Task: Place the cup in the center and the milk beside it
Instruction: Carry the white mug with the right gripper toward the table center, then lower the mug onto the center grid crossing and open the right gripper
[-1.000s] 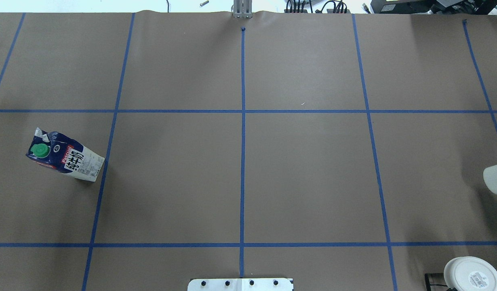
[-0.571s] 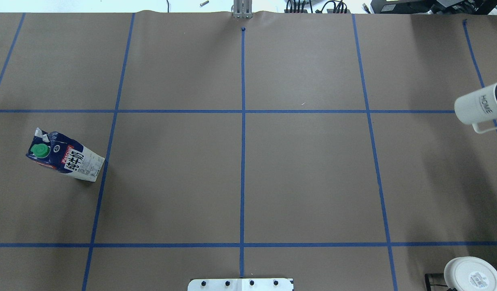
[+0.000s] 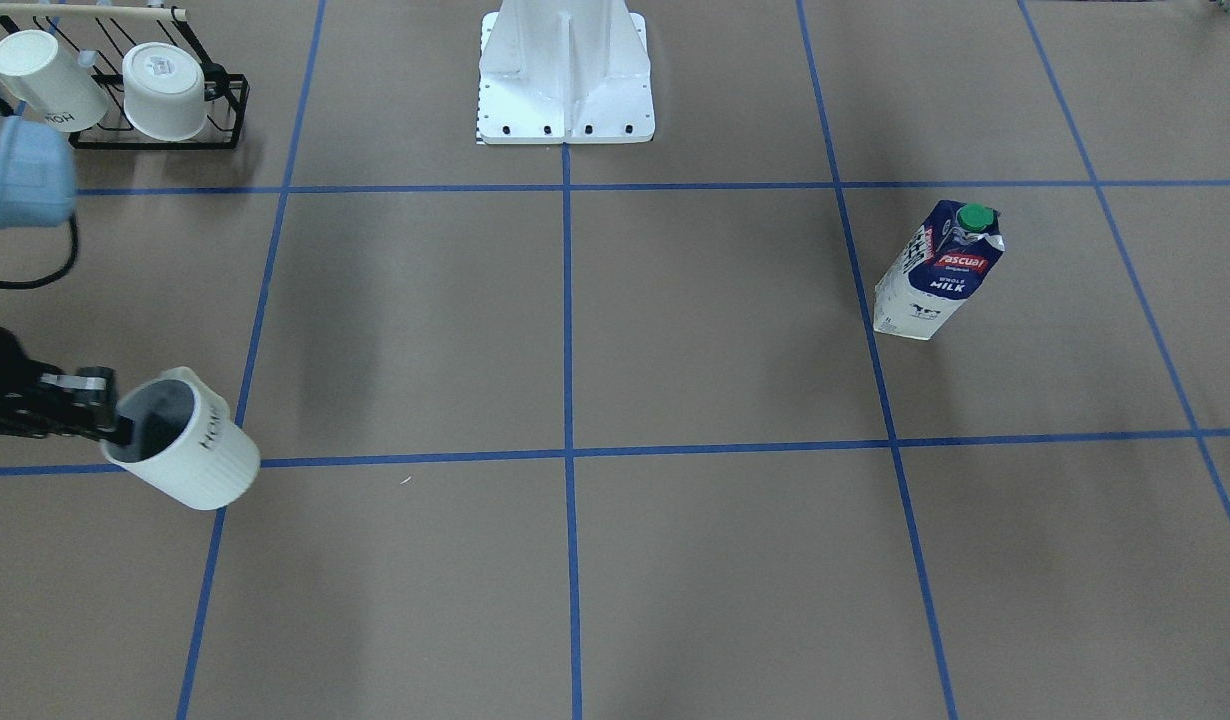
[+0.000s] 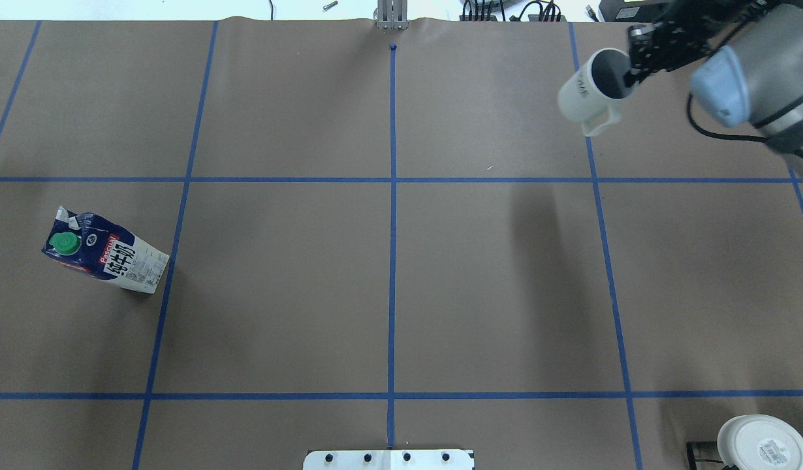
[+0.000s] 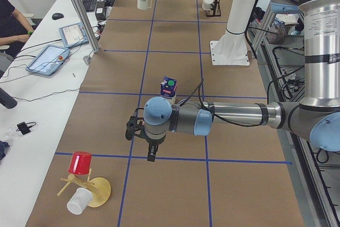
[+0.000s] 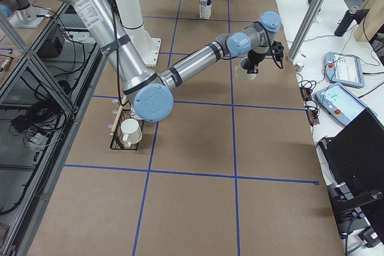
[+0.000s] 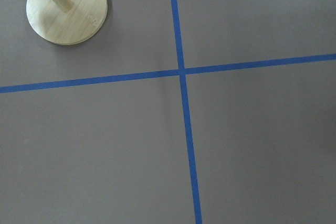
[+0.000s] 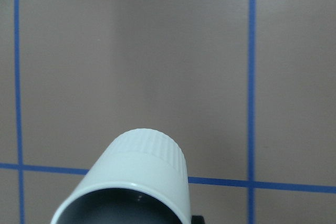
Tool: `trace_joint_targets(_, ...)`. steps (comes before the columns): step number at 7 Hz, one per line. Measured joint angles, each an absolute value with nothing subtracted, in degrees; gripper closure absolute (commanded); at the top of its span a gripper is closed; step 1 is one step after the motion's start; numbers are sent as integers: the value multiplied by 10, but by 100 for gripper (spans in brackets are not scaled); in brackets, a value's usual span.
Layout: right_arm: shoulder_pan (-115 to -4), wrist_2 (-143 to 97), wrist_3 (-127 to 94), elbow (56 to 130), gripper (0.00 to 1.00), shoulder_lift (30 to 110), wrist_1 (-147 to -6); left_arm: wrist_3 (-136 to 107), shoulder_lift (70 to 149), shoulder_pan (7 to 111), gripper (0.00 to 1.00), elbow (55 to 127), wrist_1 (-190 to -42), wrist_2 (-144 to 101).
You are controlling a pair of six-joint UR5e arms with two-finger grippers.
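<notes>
The right tool [image 4: 631,65] grips the rim of the white cup [image 4: 587,85], holding it tilted above the far right part of the desk [image 4: 493,294]. The milk [image 4: 108,251] stands upright at the left, well apart from the cup. It cannot be told whether the left tool [image 5: 151,155] is open or closed.

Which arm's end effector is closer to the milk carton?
Left. The left end effector hangs just past the milk, toward the table's left end. The right end effector, holding the cup, is way across the table on the other side.
</notes>
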State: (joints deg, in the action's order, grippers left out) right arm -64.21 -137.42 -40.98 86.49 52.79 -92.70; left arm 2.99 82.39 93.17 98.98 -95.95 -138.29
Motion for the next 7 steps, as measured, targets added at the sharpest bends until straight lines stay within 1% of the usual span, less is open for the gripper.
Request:
trace_joint_targets(1, -601, -1357, -514, 802, 100, 464, -892, 30, 824, 931, 1, 989, -960, -1383)
trace_joint_targets(2, -563, -1333, -607, 742, 100, 420, -837, 30, 824, 931, 1, 987, -960, -1384)
trace_joint_targets(3, -528, -1306, -673, 702, 100, 395, -794, 30, 824, 931, 1, 986, -960, -1384)
trace_joint_targets(4, -501, -1289, -705, 681, 100, 382, -775, 30, 824, 931, 1, 986, -960, -1384)
trace_joint_targets(7, -458, -1280, -741, 670, 100, 366, -769, 30, 822, 931, 1, 983, -960, -1384)
